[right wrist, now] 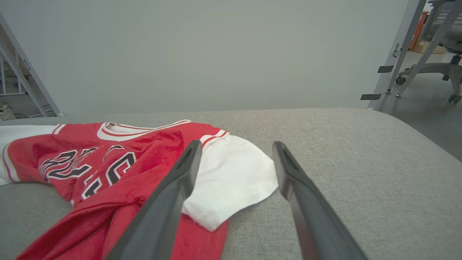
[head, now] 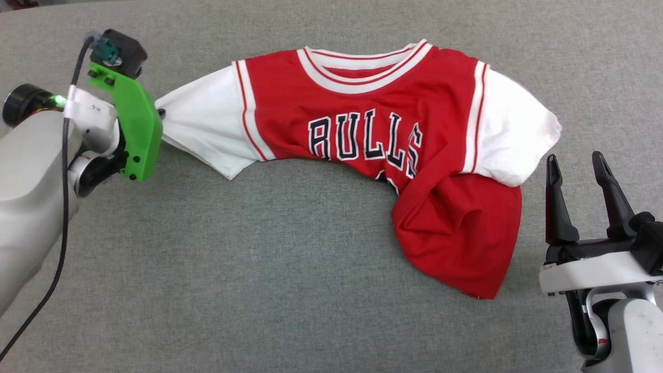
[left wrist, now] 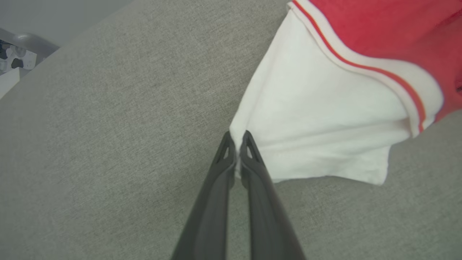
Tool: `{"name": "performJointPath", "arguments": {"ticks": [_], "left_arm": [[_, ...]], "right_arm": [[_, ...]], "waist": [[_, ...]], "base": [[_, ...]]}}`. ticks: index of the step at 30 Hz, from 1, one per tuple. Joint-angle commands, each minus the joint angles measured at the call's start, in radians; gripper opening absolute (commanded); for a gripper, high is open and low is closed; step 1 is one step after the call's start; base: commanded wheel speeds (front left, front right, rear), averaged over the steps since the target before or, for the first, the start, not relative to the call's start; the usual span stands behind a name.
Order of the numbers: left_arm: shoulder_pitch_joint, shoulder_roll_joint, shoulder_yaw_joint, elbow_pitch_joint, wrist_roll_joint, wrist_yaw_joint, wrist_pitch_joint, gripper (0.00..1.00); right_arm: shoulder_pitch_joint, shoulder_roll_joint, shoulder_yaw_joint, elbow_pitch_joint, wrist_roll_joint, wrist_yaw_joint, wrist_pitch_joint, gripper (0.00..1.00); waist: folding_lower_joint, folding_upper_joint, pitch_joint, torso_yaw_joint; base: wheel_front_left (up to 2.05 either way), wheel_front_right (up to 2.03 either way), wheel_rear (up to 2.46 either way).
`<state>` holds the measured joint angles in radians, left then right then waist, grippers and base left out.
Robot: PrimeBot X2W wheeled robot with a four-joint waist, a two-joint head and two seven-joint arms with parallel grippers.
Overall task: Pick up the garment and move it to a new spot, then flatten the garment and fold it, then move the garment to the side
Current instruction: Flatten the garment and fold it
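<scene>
Pinching a white sleeve (left wrist: 317,119), the left tool (left wrist: 236,139) was clamped on the Bulls jersey (head: 373,103), presumably for dragging; the right tool (head: 575,166) was held wide near the other sleeve (head: 513,134).

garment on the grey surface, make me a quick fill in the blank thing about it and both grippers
1. The left gripper is ____ on the edge of the garment's white sleeve.
2. The right gripper stands ____ near the other sleeve, holding nothing.
3. The garment's body is ____ in colour.
4. Its lower part lies bunched toward the robot's ____ side.
Missing words: shut; open; red; right.
</scene>
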<state>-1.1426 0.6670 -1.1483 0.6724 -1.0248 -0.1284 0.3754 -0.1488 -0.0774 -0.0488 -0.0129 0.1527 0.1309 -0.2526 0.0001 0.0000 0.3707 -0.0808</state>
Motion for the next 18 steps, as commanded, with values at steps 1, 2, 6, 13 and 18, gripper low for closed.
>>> {"name": "performJointPath", "arguments": {"ticks": [1,2,6,13,18], "left_arm": [[0.022,0.021,0.006,0.014,-0.003,-0.002,-0.014,0.0],[0.029,0.028,0.009,0.021,-0.005,-0.001,-0.021,0.0],[0.055,0.045,0.024,0.04,-0.022,0.012,-0.053,0.0],[0.079,0.035,0.038,0.012,-0.018,0.025,-0.141,0.0],[0.08,0.024,0.043,-0.047,0.0,0.045,-0.197,0.0]], "right_arm": [[0.011,-0.003,-0.006,0.006,0.003,0.0,-0.009,1.0],[0.013,-0.004,-0.011,0.009,0.004,0.0,-0.009,1.0],[0.019,-0.014,-0.038,0.022,0.011,0.0,-0.009,1.0],[-0.033,-0.094,-0.073,0.032,0.011,0.0,0.011,1.0],[-0.123,-0.212,-0.042,-0.008,0.022,0.0,0.117,1.0]], "waist": [[-0.0001,0.0,-0.018,0.016],[-0.0001,0.0,-0.022,0.018],[-0.0001,0.0,-0.033,0.028],[-0.0001,0.0,-0.059,0.044],[-0.0001,0.0,-0.068,0.058]], "base": [[0.0,0.0,0.0],[0.0,0.0,0.0],[0.0,0.0,0.0],[0.0,0.0,0.0],[0.0,0.0,0.0]]}}
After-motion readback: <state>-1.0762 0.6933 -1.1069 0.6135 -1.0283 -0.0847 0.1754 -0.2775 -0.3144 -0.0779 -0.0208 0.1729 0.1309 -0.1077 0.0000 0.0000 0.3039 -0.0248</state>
